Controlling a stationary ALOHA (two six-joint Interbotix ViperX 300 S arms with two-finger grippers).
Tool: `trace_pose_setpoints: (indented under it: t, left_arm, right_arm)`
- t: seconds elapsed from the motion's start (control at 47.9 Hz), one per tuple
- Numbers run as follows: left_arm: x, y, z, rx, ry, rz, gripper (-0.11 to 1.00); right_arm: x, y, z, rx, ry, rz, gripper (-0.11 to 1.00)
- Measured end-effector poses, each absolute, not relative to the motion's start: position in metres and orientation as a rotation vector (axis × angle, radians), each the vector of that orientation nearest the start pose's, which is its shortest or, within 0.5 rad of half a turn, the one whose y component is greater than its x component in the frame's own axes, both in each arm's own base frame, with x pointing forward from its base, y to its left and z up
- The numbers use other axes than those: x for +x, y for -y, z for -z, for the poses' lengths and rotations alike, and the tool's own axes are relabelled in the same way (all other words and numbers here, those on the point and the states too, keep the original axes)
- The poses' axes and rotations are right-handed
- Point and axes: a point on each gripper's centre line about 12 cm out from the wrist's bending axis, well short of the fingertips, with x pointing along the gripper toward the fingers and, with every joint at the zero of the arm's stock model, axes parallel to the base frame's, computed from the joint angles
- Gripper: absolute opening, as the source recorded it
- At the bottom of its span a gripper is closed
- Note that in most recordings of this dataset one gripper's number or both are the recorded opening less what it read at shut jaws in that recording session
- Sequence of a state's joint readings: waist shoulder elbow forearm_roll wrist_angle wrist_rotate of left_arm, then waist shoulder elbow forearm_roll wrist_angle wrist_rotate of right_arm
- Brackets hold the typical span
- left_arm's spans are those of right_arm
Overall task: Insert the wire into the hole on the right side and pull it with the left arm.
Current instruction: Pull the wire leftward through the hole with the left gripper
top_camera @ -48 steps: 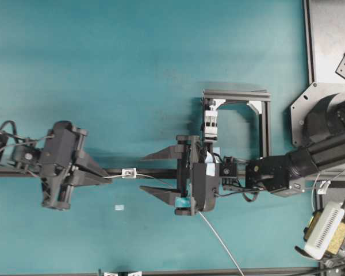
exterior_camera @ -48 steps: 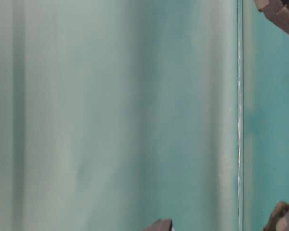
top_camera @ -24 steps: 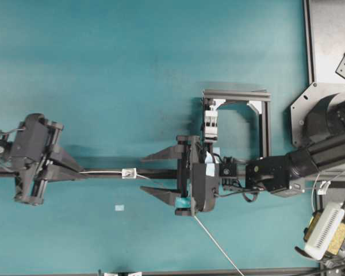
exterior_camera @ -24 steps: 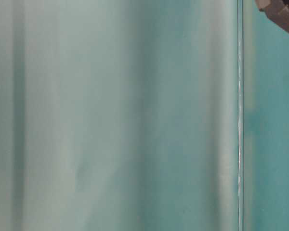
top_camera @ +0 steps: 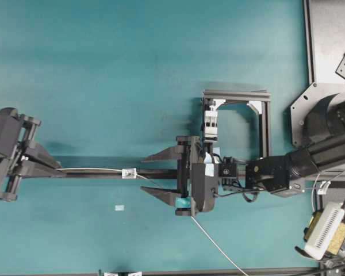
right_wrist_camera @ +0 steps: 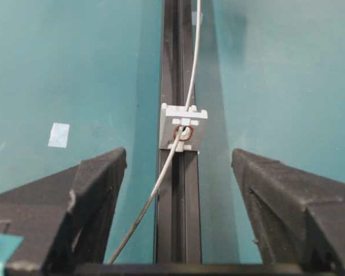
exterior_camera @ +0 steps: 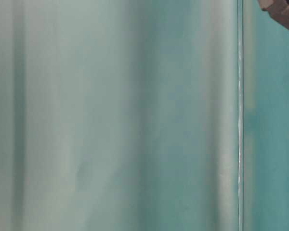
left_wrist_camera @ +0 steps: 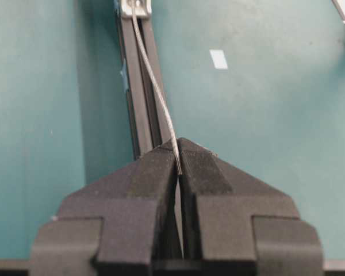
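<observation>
Pinching the wire [left_wrist_camera: 155, 86] beyond the hole [right_wrist_camera: 183, 133], left hand [left_wrist_camera: 178, 150]; right hand [right_wrist_camera: 178, 190] spread astride it.

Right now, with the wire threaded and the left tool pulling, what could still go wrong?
1. The left tool pinches the wire only at its very tips; the thin strand could slip out.
2. The wire bends where it passes through the hole in the bracket, so it might snag or kink there.
3. The right tool stands open around the bracket, with the trailing wire running beneath it; that tail could catch on a finger.
</observation>
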State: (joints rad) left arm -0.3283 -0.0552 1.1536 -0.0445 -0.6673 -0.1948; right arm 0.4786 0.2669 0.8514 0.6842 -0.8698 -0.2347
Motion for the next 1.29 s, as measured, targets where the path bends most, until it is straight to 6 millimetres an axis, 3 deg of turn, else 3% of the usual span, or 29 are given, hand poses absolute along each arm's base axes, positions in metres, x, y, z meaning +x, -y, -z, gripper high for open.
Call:
trace_pose_setpoints:
  t: [0.564, 1.044, 1.148, 1.294]
  left_arm:
    - [0.234, 0.084, -0.120, -0.146, -0.447, 0.276, -0.11]
    - [0.224, 0.084, -0.116, -0.262, -0.575, 0.236, -0.10]
    - [0.224, 0.084, -0.121, -0.278, -0.559, 0.237, -0.04]
    - [0.223, 0.084, -0.126, -0.282, -0.544, 0.241, 0.21]
  right_arm:
    - [0.349, -0.117, -0.093, 0.072, -0.325, 0.068, 0.82]
    - [0.349, -0.117, -0.093, 0.072, -0.325, 0.066, 0.82]
    - [0.349, -0.117, -0.093, 0.072, -0.325, 0.066, 0.82]
    - [0.350, -0.117, -0.093, 0.070, -0.324, 0.066, 0.82]
